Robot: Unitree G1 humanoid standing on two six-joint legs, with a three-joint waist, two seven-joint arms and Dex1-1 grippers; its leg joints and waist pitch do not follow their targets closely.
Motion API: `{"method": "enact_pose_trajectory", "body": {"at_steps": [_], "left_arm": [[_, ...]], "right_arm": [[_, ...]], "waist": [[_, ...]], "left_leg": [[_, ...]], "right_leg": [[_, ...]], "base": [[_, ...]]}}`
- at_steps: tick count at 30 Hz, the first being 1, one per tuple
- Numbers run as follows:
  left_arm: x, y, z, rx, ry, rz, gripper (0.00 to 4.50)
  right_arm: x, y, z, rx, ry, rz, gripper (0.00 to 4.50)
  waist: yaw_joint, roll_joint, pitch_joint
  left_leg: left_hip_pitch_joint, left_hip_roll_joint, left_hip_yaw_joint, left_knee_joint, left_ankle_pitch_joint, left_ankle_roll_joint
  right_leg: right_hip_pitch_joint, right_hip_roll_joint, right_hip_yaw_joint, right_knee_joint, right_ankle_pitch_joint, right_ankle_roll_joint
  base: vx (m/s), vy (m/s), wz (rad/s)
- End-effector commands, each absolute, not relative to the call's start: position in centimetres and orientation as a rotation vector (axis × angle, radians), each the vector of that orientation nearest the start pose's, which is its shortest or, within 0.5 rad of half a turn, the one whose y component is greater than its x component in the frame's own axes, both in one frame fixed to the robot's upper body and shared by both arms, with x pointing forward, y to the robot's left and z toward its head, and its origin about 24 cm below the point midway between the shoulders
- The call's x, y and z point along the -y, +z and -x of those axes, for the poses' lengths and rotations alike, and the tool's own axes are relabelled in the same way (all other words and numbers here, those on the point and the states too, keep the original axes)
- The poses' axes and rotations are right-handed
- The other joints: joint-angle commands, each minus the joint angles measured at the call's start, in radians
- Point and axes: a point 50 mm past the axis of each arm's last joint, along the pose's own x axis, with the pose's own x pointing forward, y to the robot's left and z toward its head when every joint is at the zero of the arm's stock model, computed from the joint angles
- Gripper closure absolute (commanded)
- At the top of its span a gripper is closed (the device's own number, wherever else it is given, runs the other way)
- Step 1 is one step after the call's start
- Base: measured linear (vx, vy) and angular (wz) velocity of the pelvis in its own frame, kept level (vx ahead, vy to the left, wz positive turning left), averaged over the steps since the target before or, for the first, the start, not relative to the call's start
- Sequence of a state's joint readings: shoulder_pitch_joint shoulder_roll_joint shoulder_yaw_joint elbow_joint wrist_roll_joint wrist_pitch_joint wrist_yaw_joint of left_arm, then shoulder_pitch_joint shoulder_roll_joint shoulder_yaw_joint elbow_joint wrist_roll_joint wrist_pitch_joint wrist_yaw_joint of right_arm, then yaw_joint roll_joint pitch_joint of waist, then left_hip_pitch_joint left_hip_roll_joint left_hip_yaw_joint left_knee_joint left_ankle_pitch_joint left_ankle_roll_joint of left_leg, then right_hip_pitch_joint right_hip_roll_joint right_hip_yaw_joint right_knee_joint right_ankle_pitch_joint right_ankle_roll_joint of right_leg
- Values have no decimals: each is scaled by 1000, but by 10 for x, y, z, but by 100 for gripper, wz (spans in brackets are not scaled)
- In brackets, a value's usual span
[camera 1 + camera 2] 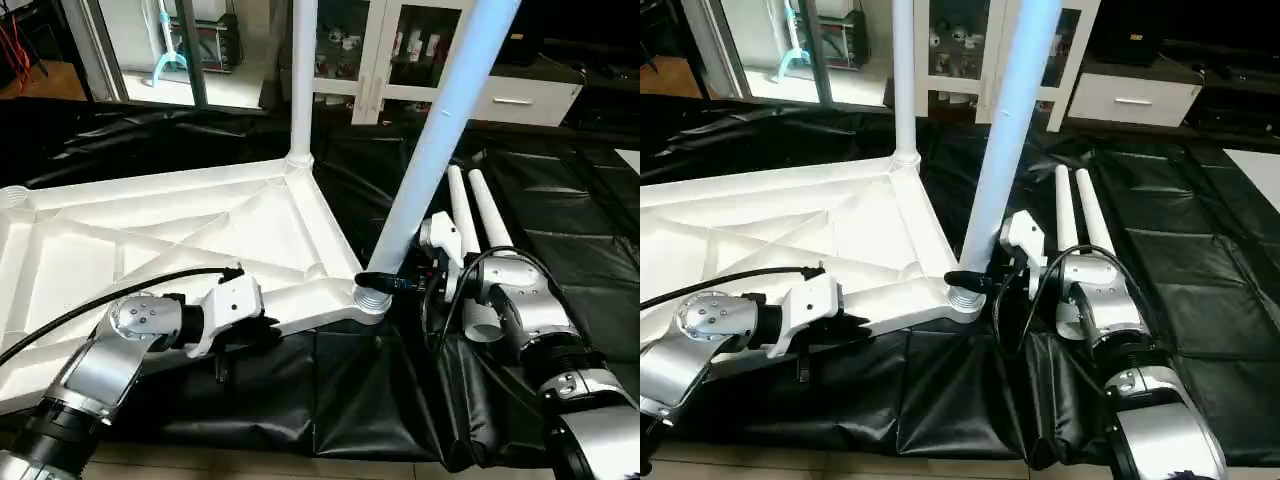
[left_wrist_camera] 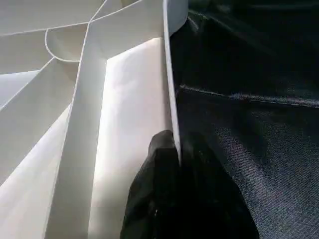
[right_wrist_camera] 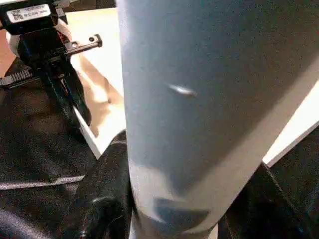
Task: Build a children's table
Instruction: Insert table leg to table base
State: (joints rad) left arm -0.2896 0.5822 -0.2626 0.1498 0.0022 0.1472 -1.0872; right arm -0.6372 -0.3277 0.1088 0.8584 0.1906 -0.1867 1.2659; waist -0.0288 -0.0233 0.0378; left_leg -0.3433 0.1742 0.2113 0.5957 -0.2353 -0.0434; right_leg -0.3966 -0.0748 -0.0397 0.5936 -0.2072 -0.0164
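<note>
Black sheeting (image 1: 560, 200) (white cabinets (image 1: 400, 50) behind), left end effector (image 2: 178, 169) pinching tabletop (image 1: 150, 240) rim, right end effector (image 1: 385, 283) clasping leg (image 1: 440, 130).

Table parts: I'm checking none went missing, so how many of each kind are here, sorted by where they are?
White plastic rectangular tabletop, underside up on the black sheet: 1
White tapered tubular legs standing in corner sockets: 2, the far one upright, the near one leaning, gripped near its base by the right gripper
White legs lying loose on the black sheet: 2
Total: 5 parts
</note>
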Motion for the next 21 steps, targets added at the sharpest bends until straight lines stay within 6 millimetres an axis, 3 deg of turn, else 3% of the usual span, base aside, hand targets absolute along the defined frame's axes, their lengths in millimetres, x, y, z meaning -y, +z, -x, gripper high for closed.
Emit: {"method": "enact_pose_trajectory", "body": {"at_steps": [1,6,10,14,21], "left_arm": [[-173,55,-269,-389,-1213,-523,450],[-173,55,-268,-395,-1213,-525,450],[-174,55,-267,-397,-1213,-524,450],[-175,55,-267,-400,-1214,-524,450],[-175,55,-268,-400,-1212,-528,450]], "right_arm": [[175,-7,-291,-544,1257,179,264],[179,-11,-287,-589,1255,145,264],[180,-6,-295,-555,1153,-64,264],[185,-1,-300,-553,1097,-179,264],[196,1,-304,-582,1017,-239,264]], "waist": [[-7,7,-11],[-8,6,-9],[-8,6,-10],[-5,9,-14],[8,11,-10]], "left_leg": [[6,72,-40,-103,-373,2],[9,71,-41,-105,-390,3],[13,71,-42,-106,-400,2],[7,72,-38,-106,-341,9],[7,75,-33,-104,-308,12]], "right_leg": [[3,-70,53,-91,-386,-203],[3,-70,53,-93,-409,-198],[2,-69,54,-94,-422,-194],[10,-67,52,-86,-335,-226],[13,-71,50,-85,-349,-232]], "base": [[0,0,0],[0,0,0],[0,0,0],[0,0,0],[0,0,0]]}}
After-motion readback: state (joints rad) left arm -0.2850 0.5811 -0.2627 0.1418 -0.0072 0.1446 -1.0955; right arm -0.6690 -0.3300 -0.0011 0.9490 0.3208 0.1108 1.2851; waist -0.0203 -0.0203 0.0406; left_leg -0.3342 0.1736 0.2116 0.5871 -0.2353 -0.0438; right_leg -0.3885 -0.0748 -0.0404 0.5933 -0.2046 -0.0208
